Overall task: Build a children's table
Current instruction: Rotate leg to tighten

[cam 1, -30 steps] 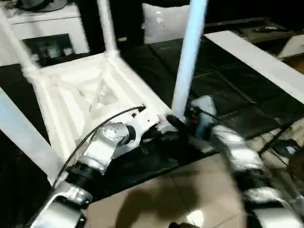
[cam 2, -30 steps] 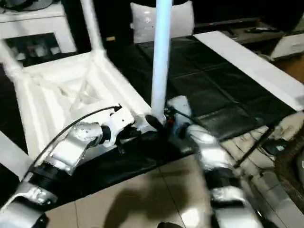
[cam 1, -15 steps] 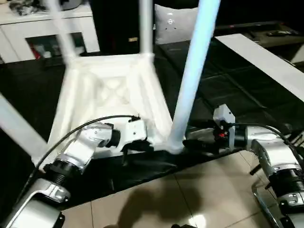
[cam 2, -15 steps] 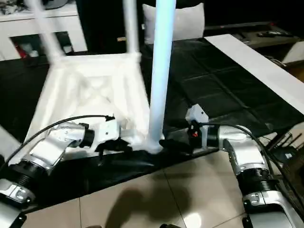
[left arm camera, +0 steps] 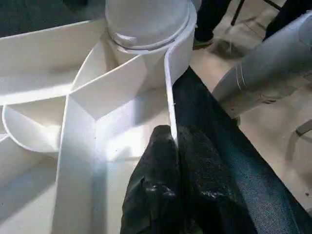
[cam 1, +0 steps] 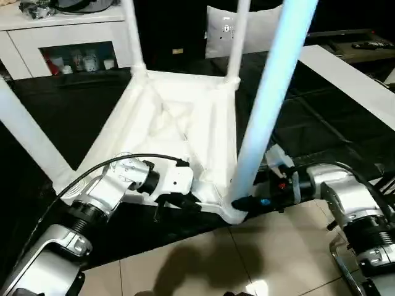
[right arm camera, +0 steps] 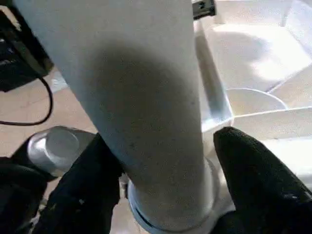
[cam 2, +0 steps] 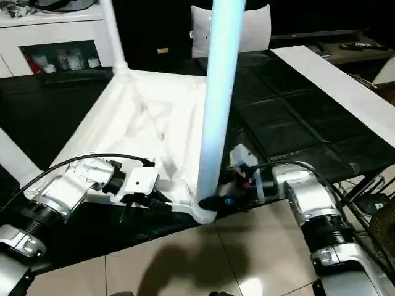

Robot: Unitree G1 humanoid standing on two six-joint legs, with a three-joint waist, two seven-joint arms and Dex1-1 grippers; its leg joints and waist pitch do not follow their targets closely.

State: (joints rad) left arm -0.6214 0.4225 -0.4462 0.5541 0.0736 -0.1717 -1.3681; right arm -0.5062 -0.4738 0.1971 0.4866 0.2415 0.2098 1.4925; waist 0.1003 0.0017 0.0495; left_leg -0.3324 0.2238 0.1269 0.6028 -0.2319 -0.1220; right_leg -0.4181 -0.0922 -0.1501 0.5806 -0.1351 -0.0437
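At the near corner of the upturned tabletop, on the black-covered table, a leg stands in its socket.
The left gripper is clamped on the rim; the right gripper is spread around the leg's base, contact unclear. The socket's depth is hidden.

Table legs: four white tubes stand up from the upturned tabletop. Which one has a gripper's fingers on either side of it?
The near leg, rising from the corner socket closest to the robot; the right gripper straddles its base. The other three stand untouched.
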